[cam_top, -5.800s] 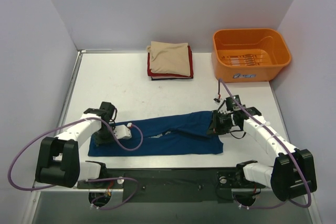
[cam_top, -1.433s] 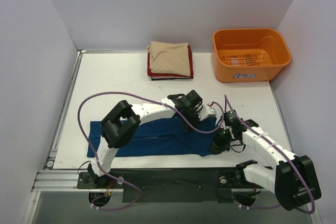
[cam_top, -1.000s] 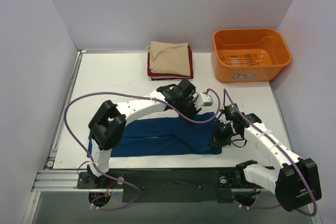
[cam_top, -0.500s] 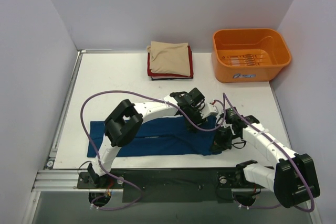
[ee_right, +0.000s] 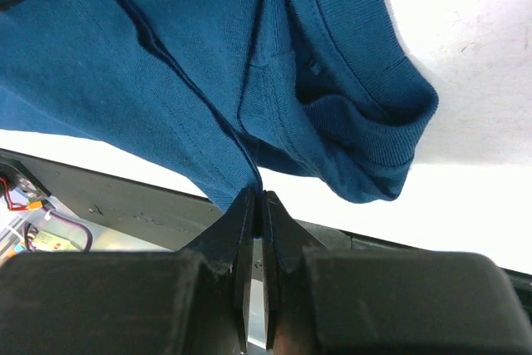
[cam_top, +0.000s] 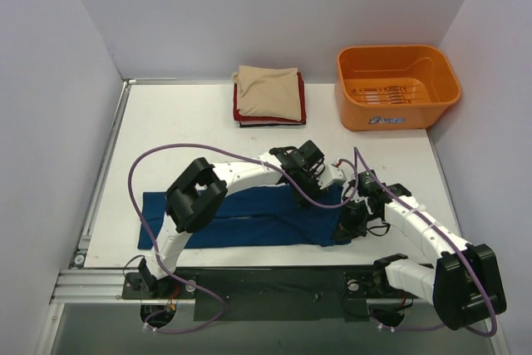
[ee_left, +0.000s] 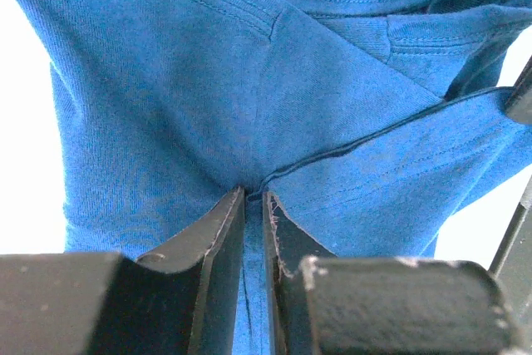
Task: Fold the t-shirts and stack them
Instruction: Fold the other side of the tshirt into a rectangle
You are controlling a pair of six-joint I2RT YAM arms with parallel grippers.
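1. While the blue t-shirt (cam_top: pixel 241 220) lies across the lower middle of the top view, the left gripper (ee_left: pixel 253 194) pinches a fold, jaws narrow.
2. Lower right, the right gripper (ee_right: pixel 255 197) clamps its hem tight.

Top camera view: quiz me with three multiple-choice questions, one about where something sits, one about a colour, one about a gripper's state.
1. Where is the orange tub?
A) far right corner of the table
B) near left corner
C) in the middle

2. What colour is the top shirt on the folded stack?
A) green
B) beige
C) black

3. The right gripper is:
A) open over the tub
B) holding a red shirt
C) shut on the blue t-shirt

Answers:
1 A, it stands at the back on the right.
2 B, beige cloth lies uppermost.
3 C, the right wrist view shows the hem pinched.
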